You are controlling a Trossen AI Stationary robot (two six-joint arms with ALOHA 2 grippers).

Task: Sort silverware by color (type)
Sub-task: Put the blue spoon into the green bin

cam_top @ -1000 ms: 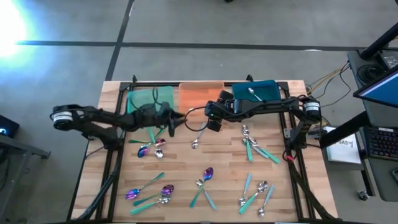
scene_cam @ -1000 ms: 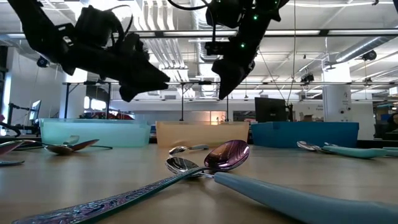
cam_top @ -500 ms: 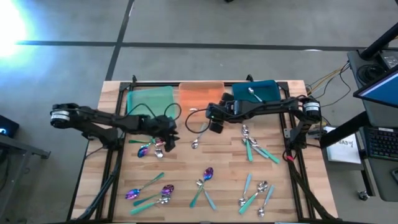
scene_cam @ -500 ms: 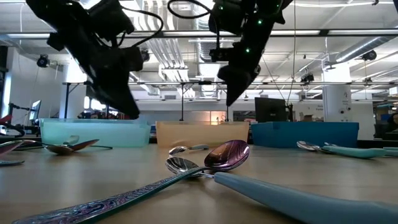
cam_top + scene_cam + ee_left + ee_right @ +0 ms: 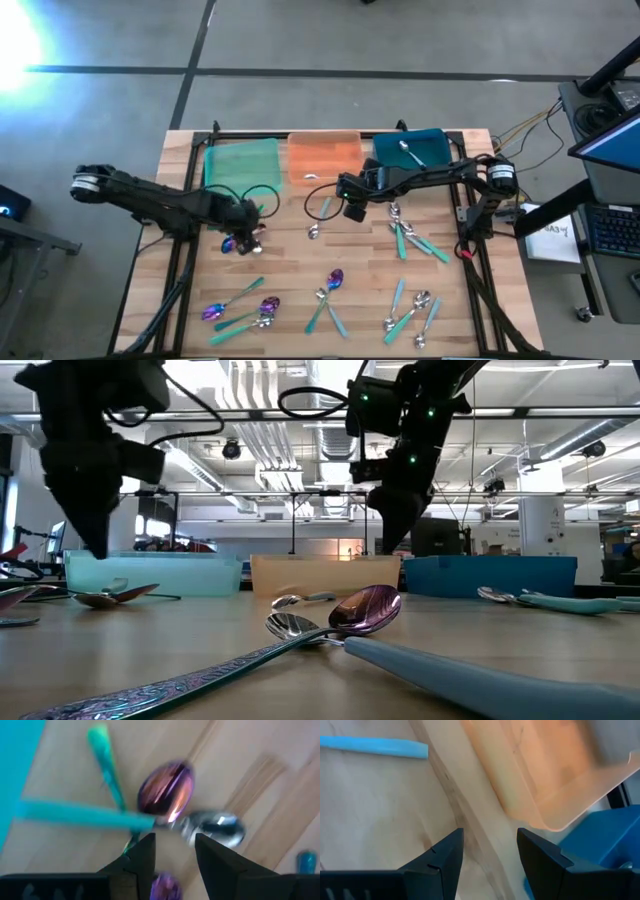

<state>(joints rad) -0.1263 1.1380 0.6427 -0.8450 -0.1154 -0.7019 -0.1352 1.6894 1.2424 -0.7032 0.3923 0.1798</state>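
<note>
Several small spoons lie scattered on the wooden table. My left gripper [image 5: 247, 230] hangs open, pointing down over a cluster at the table's left. There a purple-headed spoon [image 5: 166, 790] and a silver-headed spoon [image 5: 215, 827] lie flat, with teal handles [image 5: 85, 815] crossing beside them. My right gripper [image 5: 352, 208] hangs open above bare wood just in front of the orange tray [image 5: 325, 155]; a silver spoon [image 5: 315, 228] lies near it. Neither gripper holds anything. In the low view my left gripper [image 5: 98, 545] and my right gripper [image 5: 390, 545] hang clear of the tabletop.
A green tray [image 5: 242, 160], the orange tray and a teal tray [image 5: 430, 140] stand side by side along the far edge; a silver spoon [image 5: 408, 152] lies in the teal one. More spoons lie at the near left [image 5: 240, 305], near middle [image 5: 330, 290] and right [image 5: 410, 240].
My left gripper has swung from beside the green tray toward the table's near left, over the spoon cluster, and tipped from nearly level to pointing steeply down. My right gripper has sunk a little toward the table in front of the orange tray. No spoon has moved.
</note>
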